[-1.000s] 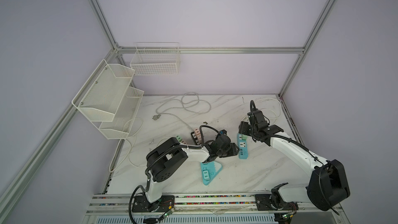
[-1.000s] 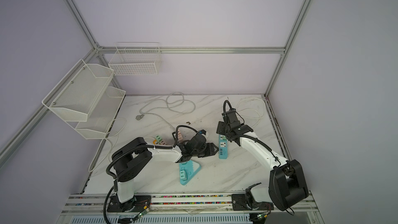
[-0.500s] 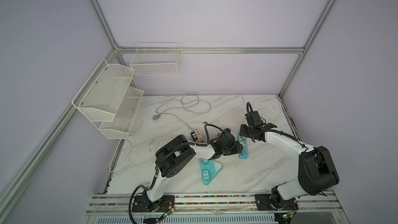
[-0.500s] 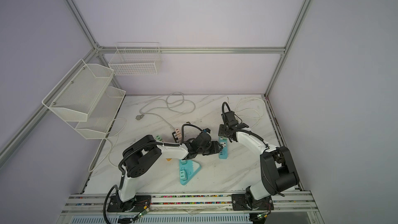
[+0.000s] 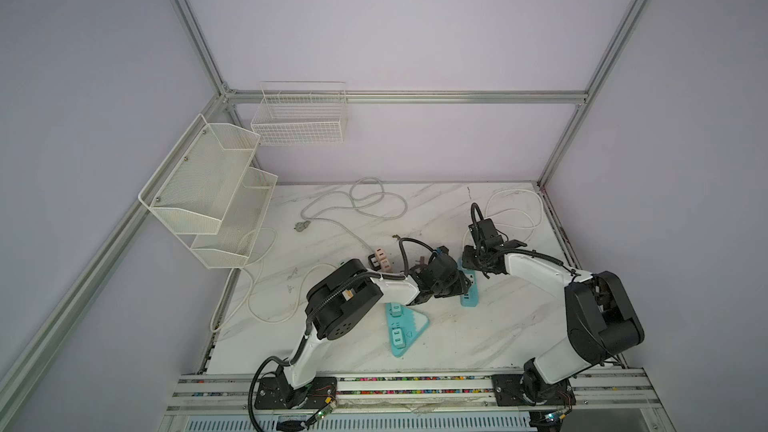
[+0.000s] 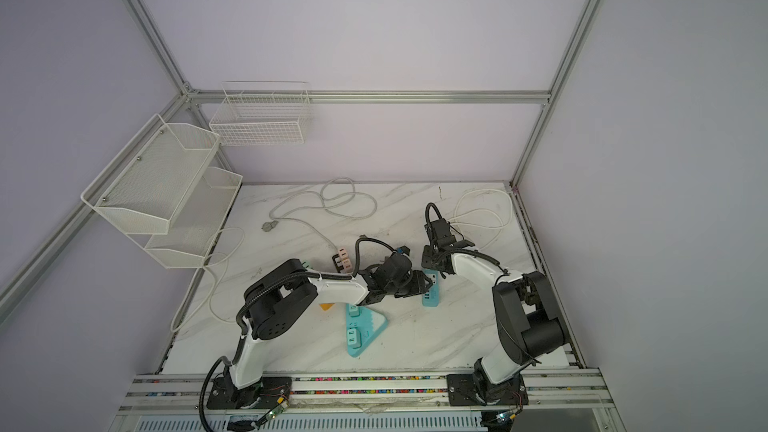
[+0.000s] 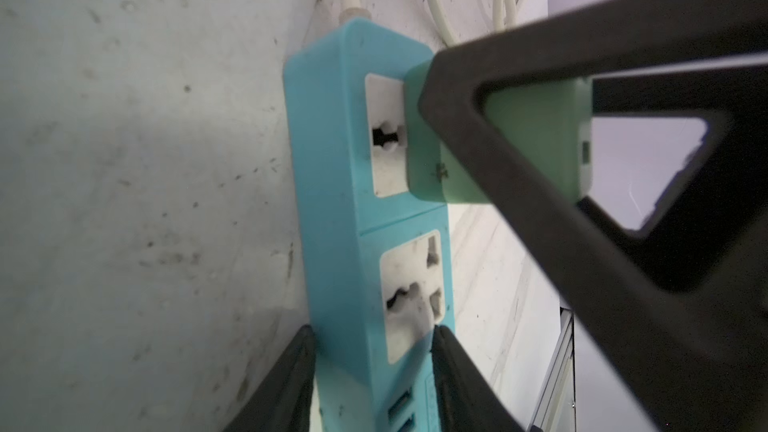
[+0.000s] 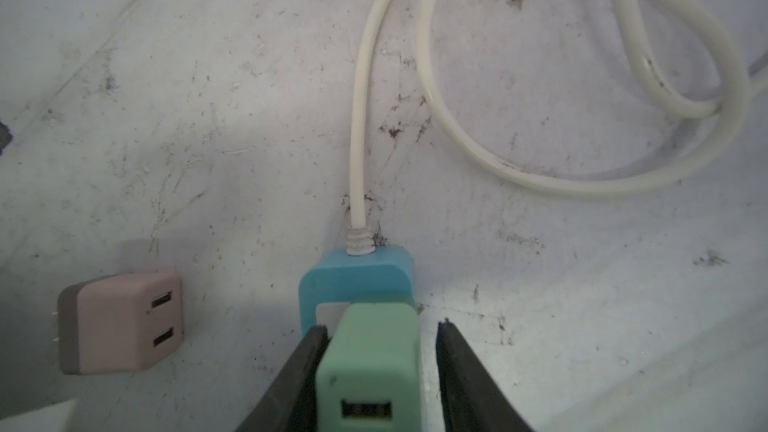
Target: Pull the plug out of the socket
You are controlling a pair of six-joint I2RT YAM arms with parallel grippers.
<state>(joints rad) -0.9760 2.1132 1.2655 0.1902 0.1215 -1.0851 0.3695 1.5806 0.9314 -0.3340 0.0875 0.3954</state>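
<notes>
The socket is a blue power strip (image 5: 469, 297) (image 6: 431, 297) lying on the marble table. A mint-green plug (image 8: 370, 351) (image 7: 426, 168) sits in its end outlet, beside the white cord (image 8: 357, 139). My left gripper (image 7: 372, 351) (image 5: 455, 284) is shut on the strip's other end, one finger against each long side. My right gripper (image 8: 380, 338) (image 5: 478, 270) straddles the plug. One finger touches the plug's side and the other stands a small gap away. In both top views the plug is hidden under the right gripper.
A pink two-slot adapter (image 8: 124, 322) (image 5: 380, 259) lies just beside the strip. A teal triangular power strip (image 5: 401, 326) sits nearer the front edge. White cables (image 5: 361, 201) loop over the back of the table, and wire baskets (image 5: 208, 184) hang on the left wall.
The right gripper came down over the plug and its jaws narrowed around it. The left gripper's jaws closed onto the blue strip. The right arm's elbow swung towards the back left.
</notes>
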